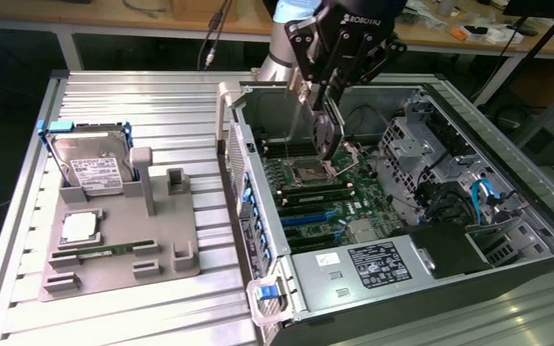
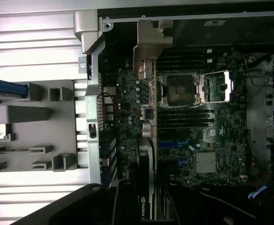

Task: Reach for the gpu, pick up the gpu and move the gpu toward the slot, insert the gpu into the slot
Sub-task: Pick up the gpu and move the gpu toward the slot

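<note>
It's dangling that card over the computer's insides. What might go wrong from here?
The gpu hangs in the gripper close to the open CPU socket, away from the blue slot; a slip might hit the socket. It could also seat crooked, or its bracket catch the case wall.

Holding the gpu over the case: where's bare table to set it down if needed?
Bare ribbed table beyond the hard drive, up to the case wall; another strip between the grey fixture and the near table edge. Inside the case is crowded with motherboard and cables.

gpu [image 2: 145, 180] cut off at the edge, hard drive [image 1: 89, 169] label unreadable
</note>
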You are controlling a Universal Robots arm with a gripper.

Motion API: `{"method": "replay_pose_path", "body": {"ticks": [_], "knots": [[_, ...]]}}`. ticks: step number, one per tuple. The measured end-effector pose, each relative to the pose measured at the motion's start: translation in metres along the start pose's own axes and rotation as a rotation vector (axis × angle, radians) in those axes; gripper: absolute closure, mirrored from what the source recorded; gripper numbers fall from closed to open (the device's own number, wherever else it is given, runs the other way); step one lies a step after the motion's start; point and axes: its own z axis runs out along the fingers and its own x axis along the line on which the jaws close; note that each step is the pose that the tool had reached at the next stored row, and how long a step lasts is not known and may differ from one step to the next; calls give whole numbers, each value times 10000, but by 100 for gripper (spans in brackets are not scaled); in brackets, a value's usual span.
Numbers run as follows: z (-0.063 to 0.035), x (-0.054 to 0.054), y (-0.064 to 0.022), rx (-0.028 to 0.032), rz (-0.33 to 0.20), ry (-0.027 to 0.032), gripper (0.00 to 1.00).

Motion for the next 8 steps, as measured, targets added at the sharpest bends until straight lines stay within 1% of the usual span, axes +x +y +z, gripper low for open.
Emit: {"method": "replay_pose_path", "body": {"ticks": [6,8], "knots": [[14,-160,6,0,0,-4,73],[20,-252,10,1,-2,-6,73]]}}
